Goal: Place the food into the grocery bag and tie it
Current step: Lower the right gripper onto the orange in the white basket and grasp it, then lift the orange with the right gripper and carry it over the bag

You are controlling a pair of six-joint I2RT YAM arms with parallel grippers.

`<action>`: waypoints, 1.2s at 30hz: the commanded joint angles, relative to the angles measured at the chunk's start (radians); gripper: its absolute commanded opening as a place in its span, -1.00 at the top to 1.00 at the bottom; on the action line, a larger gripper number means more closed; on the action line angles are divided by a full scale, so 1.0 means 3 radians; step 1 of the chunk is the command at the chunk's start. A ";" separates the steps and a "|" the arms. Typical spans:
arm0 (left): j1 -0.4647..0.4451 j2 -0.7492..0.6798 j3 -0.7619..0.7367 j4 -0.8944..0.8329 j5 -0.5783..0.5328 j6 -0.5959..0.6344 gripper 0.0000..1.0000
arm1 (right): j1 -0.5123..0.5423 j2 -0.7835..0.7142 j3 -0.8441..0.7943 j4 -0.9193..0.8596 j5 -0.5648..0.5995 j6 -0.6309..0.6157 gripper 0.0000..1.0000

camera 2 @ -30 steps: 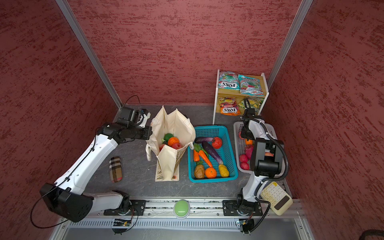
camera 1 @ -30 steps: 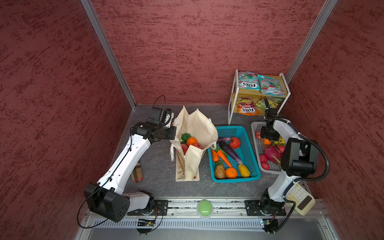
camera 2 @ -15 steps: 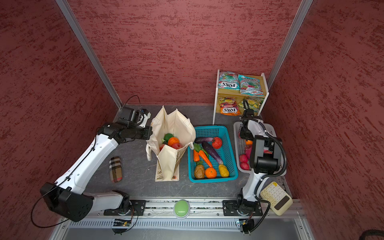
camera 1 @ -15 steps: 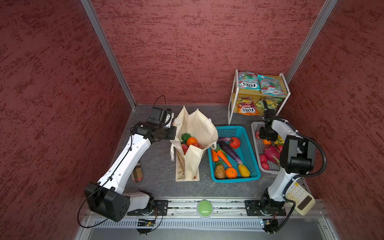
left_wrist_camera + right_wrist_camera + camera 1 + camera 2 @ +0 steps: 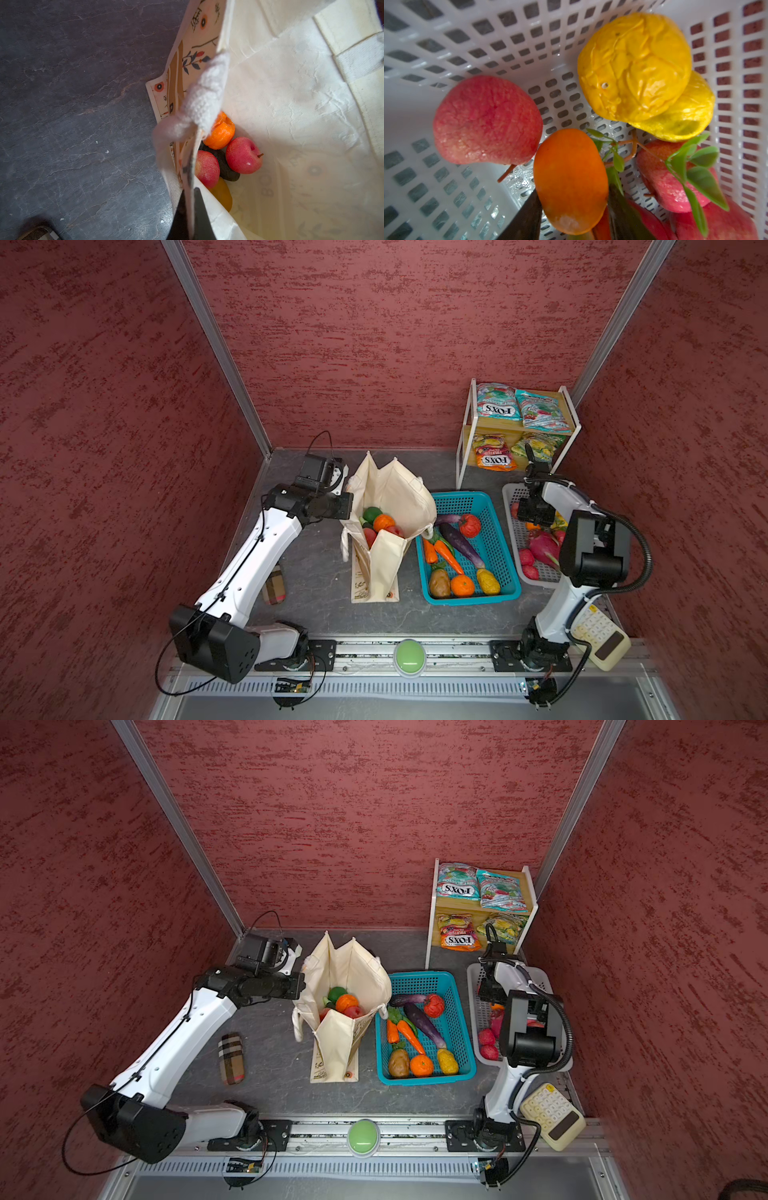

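Grocery bag [image 5: 399, 493] part-filled, untied: left jaws clamp its rim; right jaws flank an orange fruit [image 5: 571, 180], grip unclear.

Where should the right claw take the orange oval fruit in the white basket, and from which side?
Across its short width, from straight above: the orange fruit lies lengthwise on the white basket floor with room either side. The right claw straddles it so.
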 commanded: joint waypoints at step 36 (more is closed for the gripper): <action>-0.0028 0.0029 -0.0013 -0.0056 0.0075 -0.0002 1.00 | 0.2068 -0.1240 0.1518 -0.0477 -0.0564 0.0948 0.20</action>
